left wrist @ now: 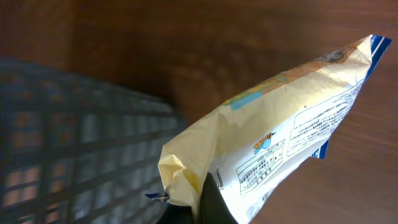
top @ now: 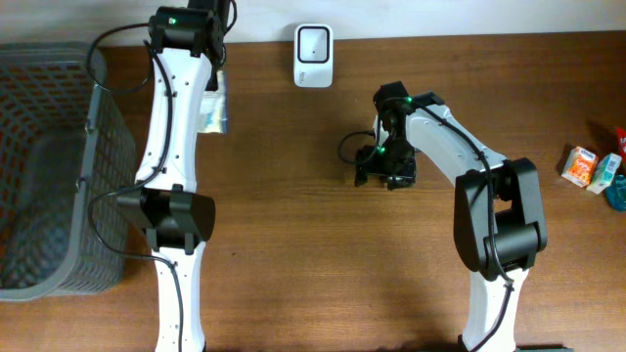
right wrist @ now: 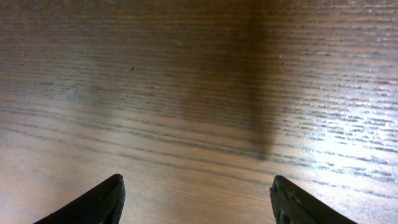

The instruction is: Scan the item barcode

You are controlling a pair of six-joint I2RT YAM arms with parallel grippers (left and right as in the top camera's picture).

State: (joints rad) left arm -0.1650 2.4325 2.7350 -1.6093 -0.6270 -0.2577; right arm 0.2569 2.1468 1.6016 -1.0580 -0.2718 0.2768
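Observation:
A pale yellow snack bag (left wrist: 280, 118) with blue trim and printed white labels hangs above the wooden table, pinched at its crumpled lower end by my left gripper (left wrist: 200, 205), which is shut on it. A short strip of black bars (left wrist: 217, 178) shows beside the dark finger. From overhead, the bag (top: 214, 106) is at the back left, under the left gripper (top: 212, 80). The white scanner (top: 313, 56) stands at the back centre, apart from the bag. My right gripper (top: 386, 179) (right wrist: 196, 183) is open low over bare wood, holding nothing.
A grey mesh basket (top: 49, 166) fills the left side, close beside the left arm and blurred in the left wrist view (left wrist: 74, 137). Small cartons (top: 580, 164) and a teal item (top: 618, 194) sit at the right edge.

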